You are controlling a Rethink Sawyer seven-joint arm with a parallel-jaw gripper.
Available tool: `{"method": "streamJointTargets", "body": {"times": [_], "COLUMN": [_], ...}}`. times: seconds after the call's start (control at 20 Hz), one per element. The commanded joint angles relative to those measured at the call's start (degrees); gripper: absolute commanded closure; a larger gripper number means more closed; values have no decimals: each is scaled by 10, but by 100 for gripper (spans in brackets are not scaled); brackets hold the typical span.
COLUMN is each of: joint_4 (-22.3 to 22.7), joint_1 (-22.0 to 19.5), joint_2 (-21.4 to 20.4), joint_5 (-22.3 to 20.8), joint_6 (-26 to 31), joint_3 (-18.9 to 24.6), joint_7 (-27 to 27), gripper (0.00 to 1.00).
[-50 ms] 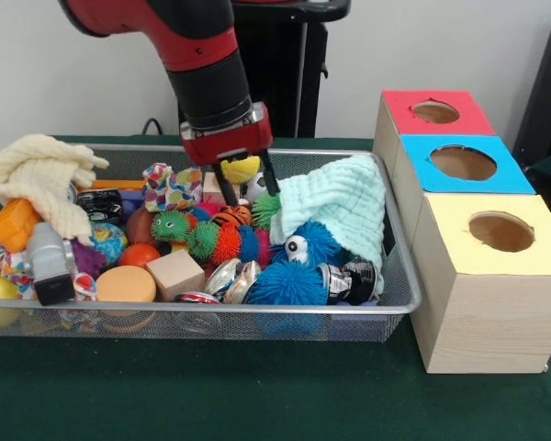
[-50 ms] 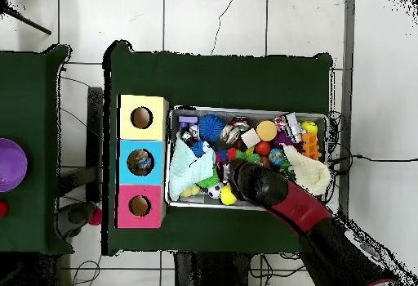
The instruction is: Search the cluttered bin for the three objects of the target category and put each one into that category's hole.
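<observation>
Above the mesh bin's [image 1: 399, 299] far side, my end effector [image 1: 243, 179] grips a smooth yellow ball [image 1: 241, 168], lifted clear of the spiky rubber toys [image 1: 289, 280] and soft cloths [image 1: 344, 207]; it isn't in a hole yet, and the blue box [image 2: 140, 162] seems to hold something already

bin [image 1: 399, 299], 3 boxes [image 1: 482, 303] on table [image 1: 257, 395]
</observation>
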Motion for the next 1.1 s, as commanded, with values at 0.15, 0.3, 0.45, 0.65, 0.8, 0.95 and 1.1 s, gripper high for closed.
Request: {"method": "streamJointTargets", "body": {"times": [0.15, 0.3, 0.45, 0.65, 0.8, 0.95, 1.1], "joint_4": [69, 76, 29, -26, -64, -78, -89], "joint_1": [-10, -8, 19, 49, 94, 101, 113], "joint_2": [16, 18, 39, 61, 67, 74, 73], "joint_5": [99, 104, 24, -62, -103, -127, -155], "joint_6": [32, 6, -104, -166, -148, -154, -150], "joint_3": [87, 86, 36, -18, -77, -91, -103], "joint_7": [192, 182, 125, 67, 34, 33, 30], "gripper": [0, 0, 0, 0, 0, 0, 0]}}
